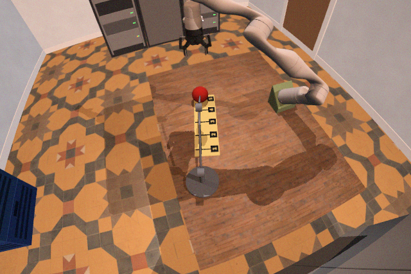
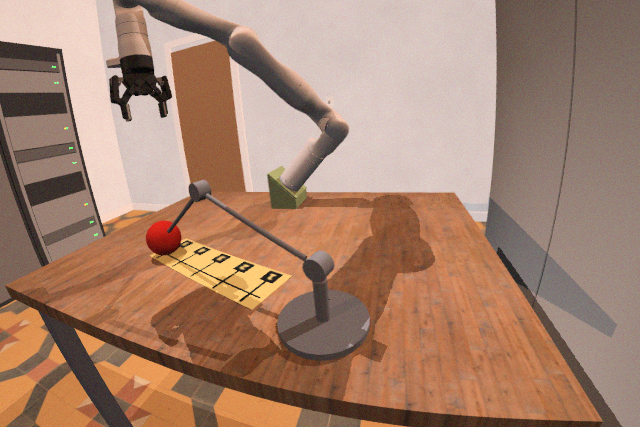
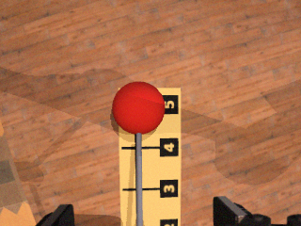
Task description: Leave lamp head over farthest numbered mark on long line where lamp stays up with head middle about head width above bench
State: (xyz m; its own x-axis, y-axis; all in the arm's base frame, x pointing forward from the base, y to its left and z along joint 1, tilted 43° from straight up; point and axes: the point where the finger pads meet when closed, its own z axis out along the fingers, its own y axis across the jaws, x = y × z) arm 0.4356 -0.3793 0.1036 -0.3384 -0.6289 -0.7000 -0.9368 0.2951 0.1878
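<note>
The lamp's red ball head (image 1: 200, 94) (image 2: 163, 237) (image 3: 138, 107) is at the far end of the yellow strip (image 1: 207, 128) (image 2: 231, 277) (image 3: 172, 169), at mark 5 in the wrist view, and hides that mark's line. It is low over the bench; a small gap under it is hard to judge. The elbow joint (image 1: 198, 107) (image 2: 200, 189) stands higher than the head. The long arm slopes down to the shoulder joint (image 1: 200, 172) (image 2: 317, 265) on the round grey base (image 1: 209, 188) (image 2: 330, 339). My gripper (image 1: 196, 54) (image 2: 145, 117) is open and empty, high above the head, touching nothing.
The wooden bench top (image 1: 252, 81) (image 2: 423, 236) carries the lamp. The green mount (image 1: 275, 100) (image 2: 283, 197) of my own arm is at the bench's right side in the top view. Dark server racks (image 1: 115, 9) (image 2: 43, 138) stand beyond the bench. My arm's shadow crosses the bench.
</note>
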